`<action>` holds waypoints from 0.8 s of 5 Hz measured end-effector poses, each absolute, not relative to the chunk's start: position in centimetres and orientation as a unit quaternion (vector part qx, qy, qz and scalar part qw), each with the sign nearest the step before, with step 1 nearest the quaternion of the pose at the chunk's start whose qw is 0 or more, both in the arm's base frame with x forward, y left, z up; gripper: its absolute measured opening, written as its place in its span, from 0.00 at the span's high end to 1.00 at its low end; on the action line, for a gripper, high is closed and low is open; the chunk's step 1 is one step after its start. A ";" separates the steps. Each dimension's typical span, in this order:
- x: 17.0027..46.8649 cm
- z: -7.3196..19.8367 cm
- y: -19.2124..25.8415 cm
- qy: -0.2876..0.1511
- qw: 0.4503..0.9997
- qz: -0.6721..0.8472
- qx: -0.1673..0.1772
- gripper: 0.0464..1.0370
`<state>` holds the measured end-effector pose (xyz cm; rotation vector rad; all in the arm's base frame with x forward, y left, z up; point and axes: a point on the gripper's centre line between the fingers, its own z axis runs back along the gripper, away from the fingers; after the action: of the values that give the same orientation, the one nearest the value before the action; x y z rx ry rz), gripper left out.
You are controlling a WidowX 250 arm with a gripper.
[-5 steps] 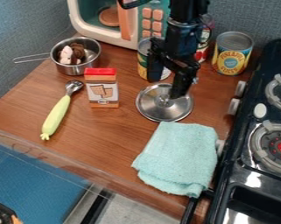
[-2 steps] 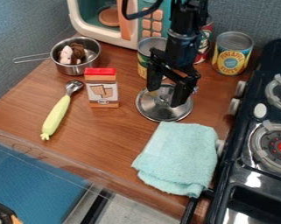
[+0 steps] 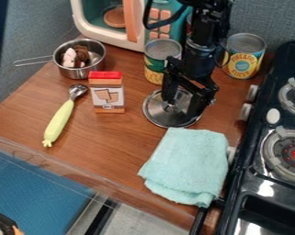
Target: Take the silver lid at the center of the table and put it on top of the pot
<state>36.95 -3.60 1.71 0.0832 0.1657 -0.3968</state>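
The black gripper (image 3: 181, 108) hangs over the silver lid (image 3: 157, 113), its two fingers spread apart on either side of the lid's knob. The right finger covers part of the lid's right side, and whether the fingers touch the lid is not clear. The lid lies flat on the wooden table. At the upper left stands the small metal pot (image 3: 80, 72), a brown and a pinkish-white item inside and its wire handle pointing left.
A red-topped box (image 3: 107, 94) stands between pot and lid, beside a scoop with a yellow-green handle (image 3: 59, 122). Behind the lid are cans (image 3: 154, 69) and a toy microwave (image 3: 106, 34). A folded teal towel (image 3: 186, 165) lies in front, the stove (image 3: 260, 183) at the right.
The gripper has come down over the lid and shifted slightly right, its fingers now around the knob area. The lid, pot and other objects have stayed put.
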 end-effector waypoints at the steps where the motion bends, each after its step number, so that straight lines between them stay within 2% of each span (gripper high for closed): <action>1: 37.1 1.5 -4.2 0.085 0.974 -0.205 0.042 0.04; 2: 37.2 1.4 -4.0 0.087 0.973 -0.207 0.045 0.09; 4: 37.3 1.4 -3.7 0.090 0.973 -0.210 0.039 0.68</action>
<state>37.27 -3.71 1.41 0.0795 0.1807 -0.4240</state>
